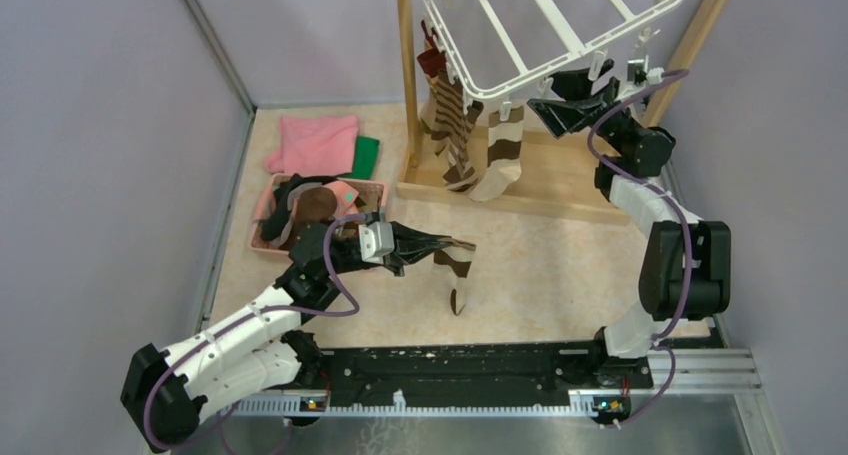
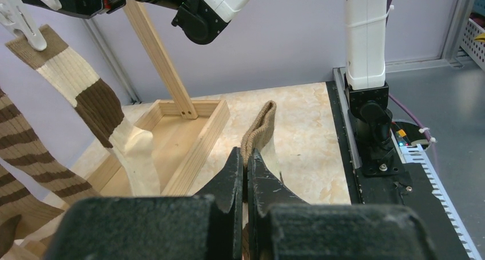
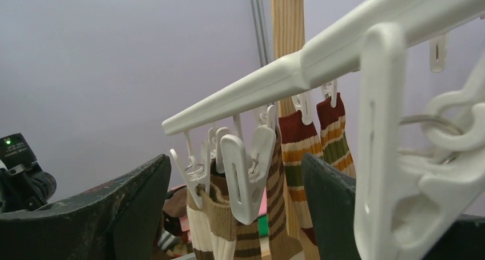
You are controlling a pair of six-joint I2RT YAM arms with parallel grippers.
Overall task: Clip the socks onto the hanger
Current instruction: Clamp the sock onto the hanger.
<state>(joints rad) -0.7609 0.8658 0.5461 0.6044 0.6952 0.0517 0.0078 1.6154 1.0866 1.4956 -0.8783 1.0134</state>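
- Part of the striped sock (image 1: pixel 458 272) is hidden inside the left gripper (image 1: pixel 428 245), which is clenched on it; the left wrist view cuts off its lower length.
- Sock hangs lengthwise, free end toward 6 o'clock, at 7 o'clock from the hanger (image 3: pixel 297 66), well apart.
- Right gripper (image 3: pixel 234 208) gapes around a clip (image 3: pixel 243 180) at the hanger's 6 o'clock rail, without touching it.

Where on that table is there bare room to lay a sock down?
Bare tabletop lies between the dangling striped sock, the wooden frame and the right arm. Crowded: the back-left corner (pink basket, pink cloth, green cloth) and beneath the hanger with its clipped socks.
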